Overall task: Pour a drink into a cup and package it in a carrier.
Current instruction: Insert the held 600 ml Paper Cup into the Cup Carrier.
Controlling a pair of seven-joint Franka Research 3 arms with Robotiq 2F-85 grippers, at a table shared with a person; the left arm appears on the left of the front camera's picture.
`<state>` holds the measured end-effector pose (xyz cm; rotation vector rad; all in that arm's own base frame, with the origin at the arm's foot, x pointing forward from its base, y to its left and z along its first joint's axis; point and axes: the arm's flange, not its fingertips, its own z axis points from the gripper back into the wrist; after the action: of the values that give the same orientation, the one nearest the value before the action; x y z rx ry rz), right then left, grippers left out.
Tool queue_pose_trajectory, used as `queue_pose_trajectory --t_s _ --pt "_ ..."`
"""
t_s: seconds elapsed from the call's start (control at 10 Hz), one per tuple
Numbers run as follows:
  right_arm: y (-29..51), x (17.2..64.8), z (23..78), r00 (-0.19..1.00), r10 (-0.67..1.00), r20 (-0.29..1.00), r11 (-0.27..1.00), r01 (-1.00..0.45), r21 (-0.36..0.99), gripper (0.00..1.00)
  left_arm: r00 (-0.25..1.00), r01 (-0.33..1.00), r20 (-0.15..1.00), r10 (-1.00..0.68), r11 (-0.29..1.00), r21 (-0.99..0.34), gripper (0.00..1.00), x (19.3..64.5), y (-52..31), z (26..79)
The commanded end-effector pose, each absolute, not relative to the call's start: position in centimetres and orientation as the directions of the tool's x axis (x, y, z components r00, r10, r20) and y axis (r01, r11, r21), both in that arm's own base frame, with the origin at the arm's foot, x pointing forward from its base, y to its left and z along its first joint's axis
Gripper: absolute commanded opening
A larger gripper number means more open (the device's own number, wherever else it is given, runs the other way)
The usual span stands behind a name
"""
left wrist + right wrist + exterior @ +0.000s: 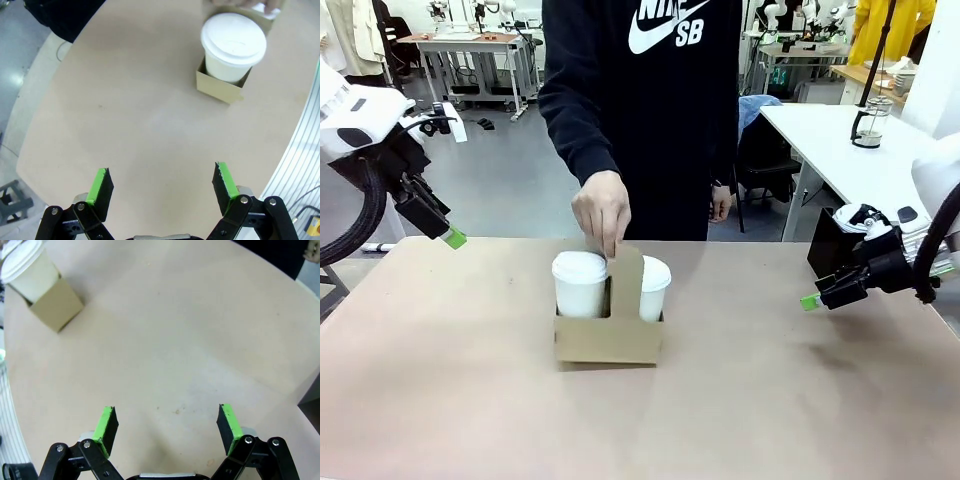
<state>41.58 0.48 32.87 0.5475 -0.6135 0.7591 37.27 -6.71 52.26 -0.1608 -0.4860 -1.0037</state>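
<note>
At frame centre, the carrier (609, 338) keeps two lidded cups (580, 283) upright while the person's hand (601, 208) pinches its handle, likely for lifting. Left gripper (162, 182) and right gripper (170, 424) hang spread wide, empty, at the frame's edges.

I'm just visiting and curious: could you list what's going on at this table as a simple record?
carrier: cardboard, mid-table, both pockets filled
cups: two white lidded cups standing upright in it
person's hand: fingers on the handle tab
left gripper: open, empty, raised at the table's left edge
right gripper: open, empty, at the right edge
table: tan
</note>
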Motion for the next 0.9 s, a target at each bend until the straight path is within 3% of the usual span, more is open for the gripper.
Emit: queue_pose_trajectory --t_s 0.0,0.8 --pt "0.36 41.6 32.86 0.573 0.461 0.678 0.613 -0.758 0.223 1.0 0.451 0.837 0.46 -0.765 0.542 0.081 1.0 37.27 -6.71 52.53" --pt "0.36 41.6 32.86 0.573 0.461 0.678 0.613 -0.758 0.223 1.0 0.451 0.837 0.46 -0.765 0.542 0.081 1.0 37.27 -6.71 52.53"
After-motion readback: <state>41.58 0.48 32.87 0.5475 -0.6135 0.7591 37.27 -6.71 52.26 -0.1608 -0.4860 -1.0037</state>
